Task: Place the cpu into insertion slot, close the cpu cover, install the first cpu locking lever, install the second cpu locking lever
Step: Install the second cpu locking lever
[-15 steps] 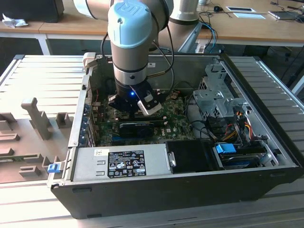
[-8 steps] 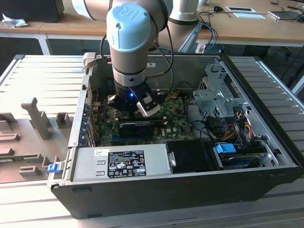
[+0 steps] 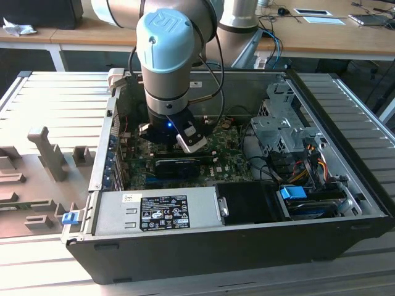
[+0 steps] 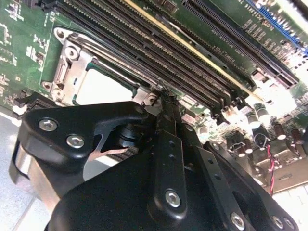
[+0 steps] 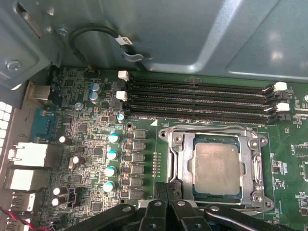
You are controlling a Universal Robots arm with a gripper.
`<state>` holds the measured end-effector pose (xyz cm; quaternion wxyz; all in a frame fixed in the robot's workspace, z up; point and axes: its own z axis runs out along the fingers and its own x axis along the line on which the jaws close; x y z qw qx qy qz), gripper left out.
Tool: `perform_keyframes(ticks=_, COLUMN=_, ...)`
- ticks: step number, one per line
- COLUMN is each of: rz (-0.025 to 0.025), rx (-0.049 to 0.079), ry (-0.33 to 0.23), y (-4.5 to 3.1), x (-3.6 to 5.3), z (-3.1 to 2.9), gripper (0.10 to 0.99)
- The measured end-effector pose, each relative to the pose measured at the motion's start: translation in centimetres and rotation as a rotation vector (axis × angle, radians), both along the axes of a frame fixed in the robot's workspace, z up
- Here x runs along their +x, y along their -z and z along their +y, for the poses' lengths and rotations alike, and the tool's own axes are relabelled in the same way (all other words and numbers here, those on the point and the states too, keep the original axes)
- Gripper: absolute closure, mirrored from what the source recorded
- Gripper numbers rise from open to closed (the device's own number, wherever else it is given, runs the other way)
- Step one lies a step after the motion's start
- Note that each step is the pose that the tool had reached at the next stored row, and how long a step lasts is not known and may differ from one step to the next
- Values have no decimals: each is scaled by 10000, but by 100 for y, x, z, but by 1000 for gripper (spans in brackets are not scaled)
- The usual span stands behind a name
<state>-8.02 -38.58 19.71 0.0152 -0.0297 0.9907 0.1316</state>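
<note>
Inside, computer case (image 3: 345, 185): holds the green motherboard (image 5: 91, 144), a grey power supply (image 3: 154, 213) along its near wall, and a metal drive cage (image 3: 278, 126) toward the exterior view's right.
Motherboard: carries long black memory slots (image 5: 202, 98) on both sides of the socket, one of which holds a memory module, and rows of small silver-topped capacitors (image 5: 111, 154).
Insertion slot (image 5: 166, 166): holds the cpu (image 5: 216, 166), which lies flat with its silvery face up.
Cpu cover (image 5: 185, 159): the metal frame lies down flat around the chip, whose face shows through its window.
Gripper (image 5: 168, 187): black fingers (image 4: 166, 113) drawn together into a narrow tip, nothing visible between them.
Cpu relative to gripper: just beyond the fingertips and a little to one side in both wrist views; the tip sits at the edge of the socket frame, and contact cannot be told.
Arm (image 3: 163, 55): reaches down into the case over the board.
</note>
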Motion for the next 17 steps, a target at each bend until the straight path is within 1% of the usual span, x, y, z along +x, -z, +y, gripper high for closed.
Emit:
perform_keyframes(ticks=3, rz=-21, rx=14, ry=-12, y=3, x=-43, z=-1, gripper=980)
perform_keyframes(ticks=5, rz=-31, rx=10, ry=-15, y=-1, x=-56, z=-4, gripper=980)
perform_keyframes(ticks=9, rz=-33, rx=11, ry=-16, y=-149, x=-56, z=-4, gripper=980)
perform_keyframes(ticks=12, rz=-34, rx=13, ry=-15, y=-202, x=-56, z=-4, gripper=980)
perform_keyframes(ticks=13, rz=-33, rx=12, ry=-15, y=-237, x=-56, z=-4, gripper=980)
perform_keyframes(ticks=15, rz=-34, rx=13, ry=-15, y=-276, x=-56, z=-4, gripper=980)
perform_keyframes(ticks=17, rz=-34, rx=13, ry=-16, y=-303, x=-56, z=-4, gripper=980)
